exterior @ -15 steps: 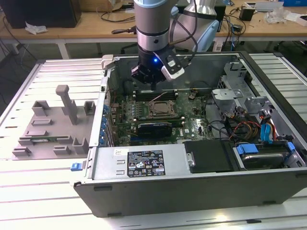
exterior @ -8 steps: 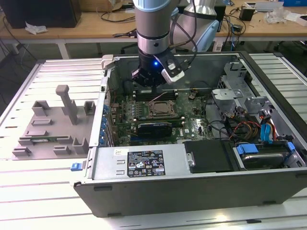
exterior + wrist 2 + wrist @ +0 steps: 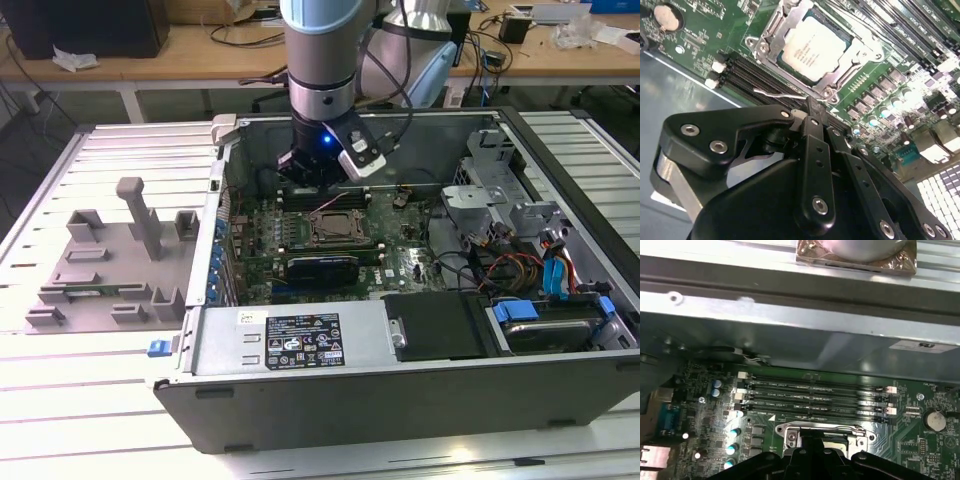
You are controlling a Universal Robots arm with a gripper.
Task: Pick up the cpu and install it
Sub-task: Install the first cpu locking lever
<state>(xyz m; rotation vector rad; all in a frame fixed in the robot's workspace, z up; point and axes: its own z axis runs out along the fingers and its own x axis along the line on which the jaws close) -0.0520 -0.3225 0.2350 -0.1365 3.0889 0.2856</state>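
Note:
The cpu (image 3: 812, 47), a flat square chip with a silver-grey top, lies inside the metal-framed socket (image 3: 765, 42) on the green motherboard. A thin wire lever (image 3: 775, 94) sticks up at a slant from the socket edge nearest my fingers. My gripper (image 3: 811, 109) hovers above that edge, fingers shut together with nothing between them. In the exterior view the gripper (image 3: 318, 180) hangs inside the open computer case, just behind the socket (image 3: 333, 228). In the first wrist view the black gripper (image 3: 812, 447) covers much of the socket frame (image 3: 790, 432).
Memory slots (image 3: 815, 395) run between the socket and the case wall (image 3: 790, 315). A black card (image 3: 320, 268) lies in front of the socket. A drive cage (image 3: 490, 190) and cables (image 3: 530, 270) are at the exterior view's right. A grey fixture tray (image 3: 110, 260) is outside the case.

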